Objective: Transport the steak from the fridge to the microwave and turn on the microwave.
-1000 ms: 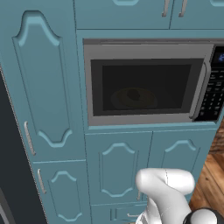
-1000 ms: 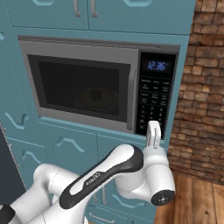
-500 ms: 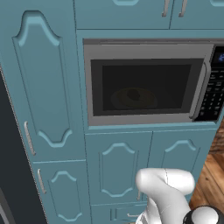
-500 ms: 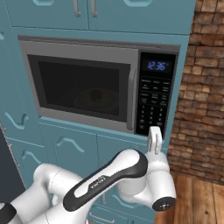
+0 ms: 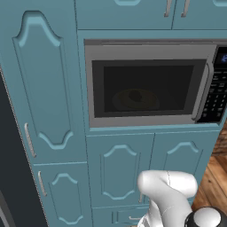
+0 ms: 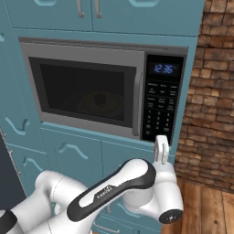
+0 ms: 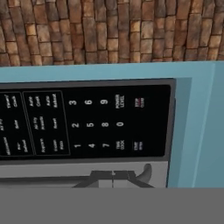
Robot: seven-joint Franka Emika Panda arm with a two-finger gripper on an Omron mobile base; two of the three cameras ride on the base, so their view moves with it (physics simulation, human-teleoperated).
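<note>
Teal cabinets (image 5: 48, 102) wall in the microwave (image 6: 87, 89) on every side, with brick (image 6: 212, 100) rising at 3 o'clock of it in the right base view and wood floor (image 6: 208, 205) at 5 o'clock; the microwave door is closed, its grey handle (image 6: 135, 106) standing upright between the dark window and the keypad (image 6: 160, 114); a blue clock readout (image 6: 163, 69) glows at 12 o'clock of the keypad; behind the glass a dim round plate (image 5: 135, 99) shows, with a darker lump on it that may be the steak (image 5: 135, 95), though the tint makes it hard to be sure; the gripper (image 6: 161, 148) points upward just under the keypad's lower edge, at 6 o'clock of it, its white fingers looking pressed together, with no gap visible between them and nothing in them; whether the tips touch the microwave I cannot tell; in the hand view the keypad (image 7: 87, 120) lies rolled on its side, digit keys readable, a teal cabinet edge at 3 o'clock and brick across 12 o'clock; a dark strip at 9 o'clock of the left base view (image 5: 11, 177) is too cropped to identify.
</note>
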